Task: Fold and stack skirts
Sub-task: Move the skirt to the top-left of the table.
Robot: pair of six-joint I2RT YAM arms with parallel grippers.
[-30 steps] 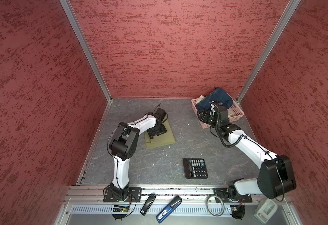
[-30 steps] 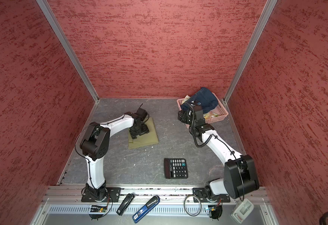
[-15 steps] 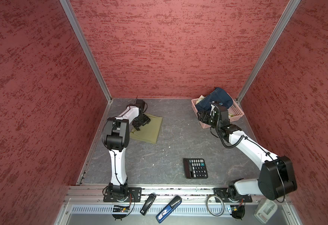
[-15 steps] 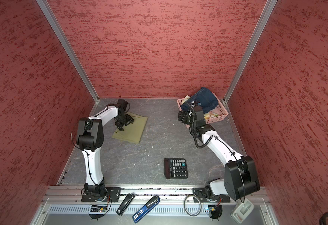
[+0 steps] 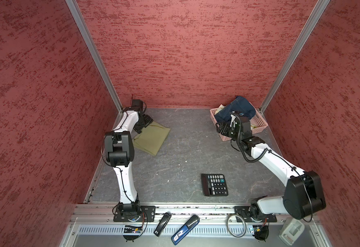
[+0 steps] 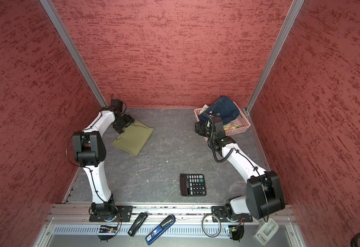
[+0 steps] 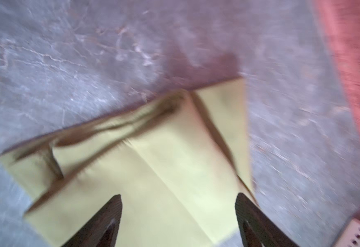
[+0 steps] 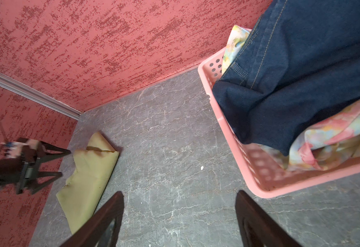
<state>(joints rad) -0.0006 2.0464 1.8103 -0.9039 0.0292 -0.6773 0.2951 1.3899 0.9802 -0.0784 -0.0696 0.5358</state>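
The olive-green skirt [image 5: 151, 139] [image 6: 135, 136] lies folded on the table at the back left. My left gripper [image 5: 143, 126] [image 7: 178, 198] hovers over its far left corner, open, with only flat cloth [image 7: 164, 171] showing between the fingers. The dark blue denim skirt [image 5: 239, 109] [image 8: 303, 74] is heaped in the pink basket [image 5: 260, 126] [image 8: 260, 181] on top of the pastel flowered skirt [image 8: 335, 139]. My right gripper [image 5: 221, 128] [image 8: 179, 196] stands open over bare table just in front of the basket's near left corner.
A black calculator [image 5: 214, 185] [image 6: 193, 185] lies near the front right of the table. A black stapler [image 5: 163, 221] and a blue one [image 5: 185, 229] rest on the front rail. Red walls close in the back and both sides.
My left arm has swung toward the back left corner, and the olive-green skirt has slid left and back with it and turned. The right arm has hardly moved.
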